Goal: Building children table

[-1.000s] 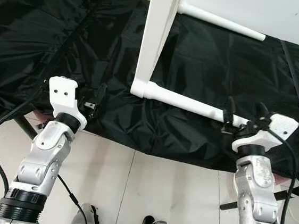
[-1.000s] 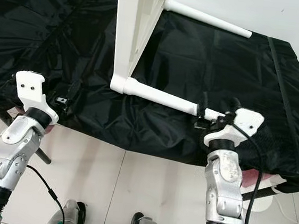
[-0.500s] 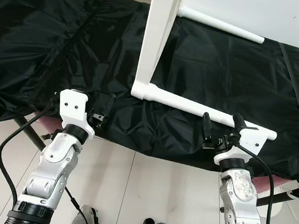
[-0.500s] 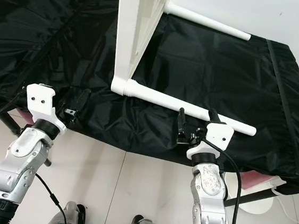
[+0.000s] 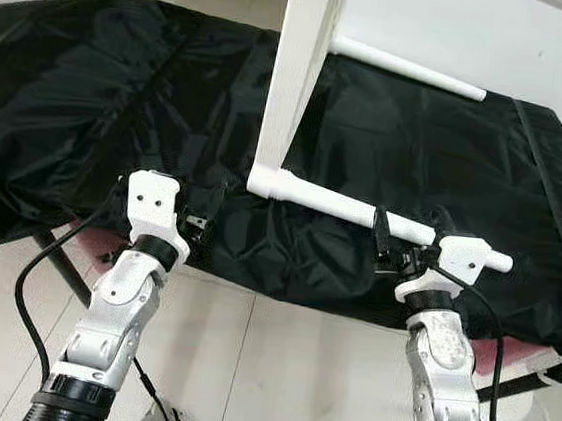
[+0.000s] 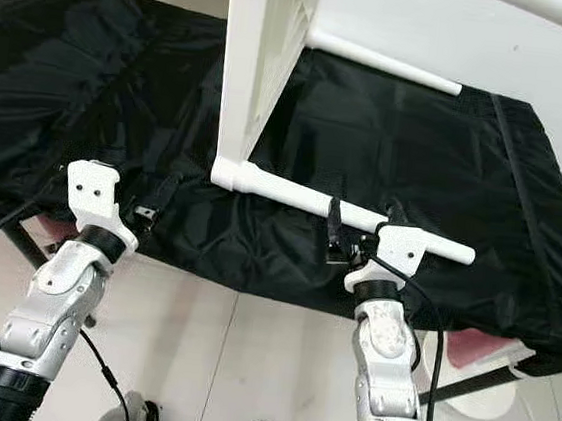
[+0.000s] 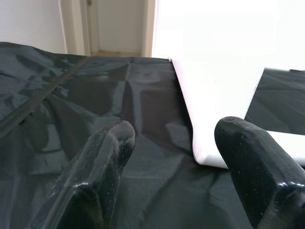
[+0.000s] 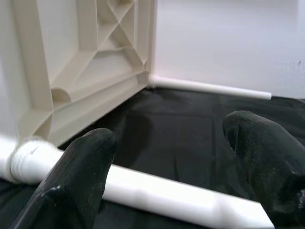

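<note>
2 white legs jut from the tabletop, which stands on its edge on our black cloth. The near leg runs low over the cloth toward our right; the far leg lies parallel behind it, well apart.

Our right gripper sits at the near leg, close to its free end, its 2 fingers spread apart along the length of the tube; we see a gap between pads and leg, so nothing is clasped.

Our left gripper hangs over the cloth's front edge, just left of the tabletop's lower corner, fingers parted and holding nothing. From its wrist, the white edge shows between the 2 fingertips, farther off.

We stand on pale floor tiles before the cloth.
</note>
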`<state>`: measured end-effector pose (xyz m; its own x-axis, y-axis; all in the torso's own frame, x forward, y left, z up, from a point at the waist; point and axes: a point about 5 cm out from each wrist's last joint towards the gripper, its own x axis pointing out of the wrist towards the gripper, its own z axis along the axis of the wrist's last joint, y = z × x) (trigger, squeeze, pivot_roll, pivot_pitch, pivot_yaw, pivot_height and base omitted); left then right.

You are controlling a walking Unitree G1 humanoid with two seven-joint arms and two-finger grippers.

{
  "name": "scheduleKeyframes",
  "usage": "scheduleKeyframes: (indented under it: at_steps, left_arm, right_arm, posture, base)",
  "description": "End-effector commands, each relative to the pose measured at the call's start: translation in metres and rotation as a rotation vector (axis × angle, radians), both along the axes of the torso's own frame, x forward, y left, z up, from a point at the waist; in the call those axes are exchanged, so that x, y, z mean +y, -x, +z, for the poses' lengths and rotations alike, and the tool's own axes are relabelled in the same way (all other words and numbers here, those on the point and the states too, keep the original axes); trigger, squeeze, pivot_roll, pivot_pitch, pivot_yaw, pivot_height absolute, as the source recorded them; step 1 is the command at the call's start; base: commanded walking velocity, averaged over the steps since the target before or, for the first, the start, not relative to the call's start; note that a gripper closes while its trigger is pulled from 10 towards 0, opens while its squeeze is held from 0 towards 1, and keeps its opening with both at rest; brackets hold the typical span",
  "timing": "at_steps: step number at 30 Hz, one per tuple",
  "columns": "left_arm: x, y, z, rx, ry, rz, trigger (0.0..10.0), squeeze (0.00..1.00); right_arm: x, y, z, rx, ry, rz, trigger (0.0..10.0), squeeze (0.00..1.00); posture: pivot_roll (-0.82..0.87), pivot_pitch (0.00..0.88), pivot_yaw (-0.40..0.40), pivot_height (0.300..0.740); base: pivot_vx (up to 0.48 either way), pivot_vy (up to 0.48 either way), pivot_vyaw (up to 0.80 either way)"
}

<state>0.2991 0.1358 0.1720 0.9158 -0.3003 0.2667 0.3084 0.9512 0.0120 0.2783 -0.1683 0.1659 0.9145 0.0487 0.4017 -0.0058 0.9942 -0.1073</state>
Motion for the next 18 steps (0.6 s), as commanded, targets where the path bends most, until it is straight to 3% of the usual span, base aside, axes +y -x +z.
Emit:
scheduleKeyframes:
  at_steps: [1,18]
  left_arm:
    - [-0.005,-0.004,-0.001,-0.004,-0.013,-0.031,10.0,0.0]
    - [-0.014,-0.013,0.005,-0.036,-0.036,-0.031,10.0,0.0]
  right_arm:
    - [-0.001,-0.001,-0.001,-0.008,0.005,-0.012,10.0,0.0]
    - [0.002,-0.007,0.001,-0.03,0.028,0.002,10.0,0.0]
  posture:
    - [0.12,0.061,-0.022,0.74]
    - [0.11,0.059,-0.027,0.74]
  base:
    - [0.0,0.0,0.0]
    - [0.0,0.0,0.0]
